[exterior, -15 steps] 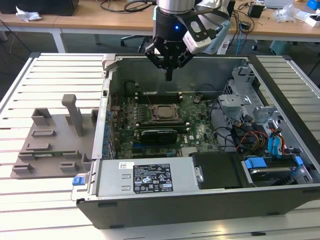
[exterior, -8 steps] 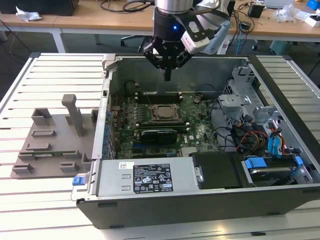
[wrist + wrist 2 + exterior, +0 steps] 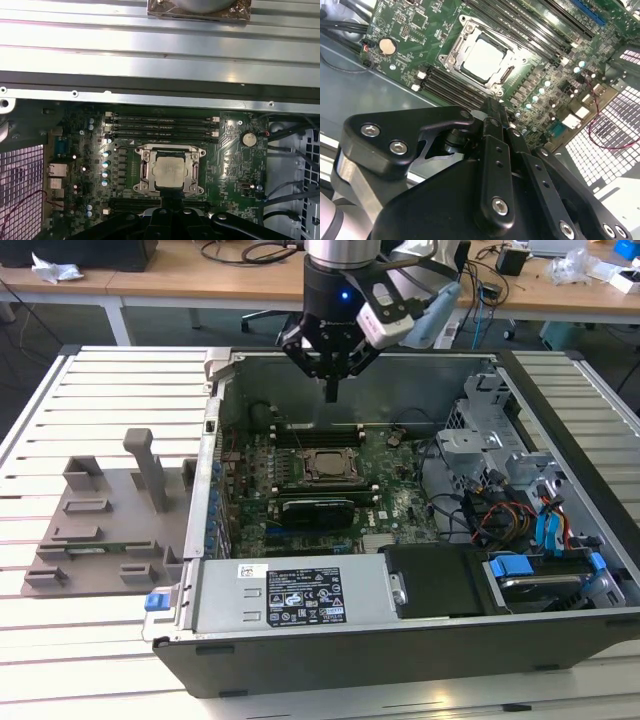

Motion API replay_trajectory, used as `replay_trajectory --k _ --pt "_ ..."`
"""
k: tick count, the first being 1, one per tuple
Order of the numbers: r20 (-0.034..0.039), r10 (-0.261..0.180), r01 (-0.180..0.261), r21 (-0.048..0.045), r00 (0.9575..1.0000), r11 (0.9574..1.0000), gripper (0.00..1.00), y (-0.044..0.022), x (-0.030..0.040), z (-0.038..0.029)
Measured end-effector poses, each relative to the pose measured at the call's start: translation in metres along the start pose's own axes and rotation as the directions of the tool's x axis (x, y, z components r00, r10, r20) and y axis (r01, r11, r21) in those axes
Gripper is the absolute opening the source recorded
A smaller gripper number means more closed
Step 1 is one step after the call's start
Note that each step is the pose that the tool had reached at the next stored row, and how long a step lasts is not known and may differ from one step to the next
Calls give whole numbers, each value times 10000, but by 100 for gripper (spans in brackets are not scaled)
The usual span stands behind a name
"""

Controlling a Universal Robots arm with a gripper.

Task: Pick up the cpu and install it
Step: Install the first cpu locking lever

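The cpu (image 3: 327,466) is a small silvery square lying flat inside the dark socket frame (image 3: 303,468) on the green motherboard of the open computer case. Both wrist views show it seated in the socket (image 3: 482,59) (image 3: 171,171), with the metal bracket around it lying flat. My gripper (image 3: 331,392) hangs above the board, a little beyond the socket toward the back wall of the case. Its black fingers (image 3: 494,107) are pressed together with nothing between them, and the tips are well clear of the chip.
A grey fixture plate (image 3: 100,520) lies on the slatted table at the exterior view's left. Inside the case are a long black card (image 3: 315,508), a labelled power supply (image 3: 300,595) at the front, and a drive cage with coloured cables (image 3: 530,510) at the exterior view's right.
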State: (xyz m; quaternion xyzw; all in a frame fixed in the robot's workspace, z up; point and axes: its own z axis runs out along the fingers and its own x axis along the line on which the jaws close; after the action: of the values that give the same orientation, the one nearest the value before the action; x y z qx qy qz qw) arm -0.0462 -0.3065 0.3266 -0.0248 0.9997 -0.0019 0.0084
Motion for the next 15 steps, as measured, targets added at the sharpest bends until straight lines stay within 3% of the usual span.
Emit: replay_trajectory --k 7,9,10,15 --pt "0 0 0 0 10000 10000 11 1 26 2" --pt "-1 -1 1 1 10000 10000 11 11 112 25" --pt "-1 -1 1 1 10000 10000 11 43 188 107" --pt "0 0 0 0 10000 10000 11 101 313 175"
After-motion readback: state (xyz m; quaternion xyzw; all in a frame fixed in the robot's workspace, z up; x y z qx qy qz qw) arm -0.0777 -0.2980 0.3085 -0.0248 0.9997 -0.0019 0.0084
